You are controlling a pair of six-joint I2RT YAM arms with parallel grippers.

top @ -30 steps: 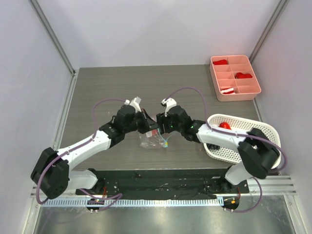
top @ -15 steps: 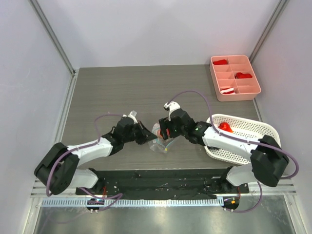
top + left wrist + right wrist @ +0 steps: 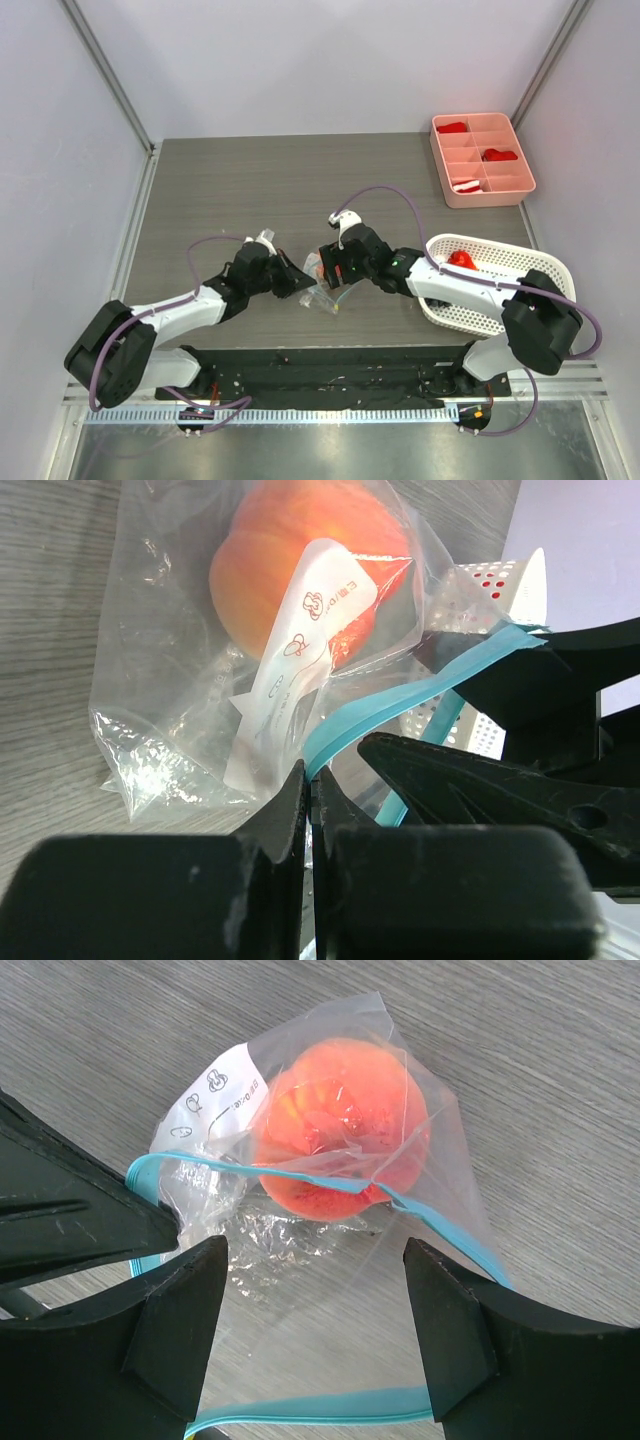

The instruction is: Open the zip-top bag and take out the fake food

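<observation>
Clear crinkly zip-top bag [image 3: 240,1222]: centre of top view, on grey wood-grain table [image 3: 220,190], betw. both grippers; teal zip strip [image 3: 250,1173] parted.
Round orange-peach fake fruit [image 3: 340,1130]: inside bag, upper middle of rt wrist view.
Left gripper [image 3: 308,780]: fingers together, pinching teal zip strip.
Right gripper [image 3: 312,1260]: fingers wide apart at bag mouth.

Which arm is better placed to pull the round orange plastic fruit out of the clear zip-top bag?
Right. The right gripper hangs open over the round orange plastic fruit inside the clear zip-top bag; the left gripper is shut on its teal zip strip.
</observation>
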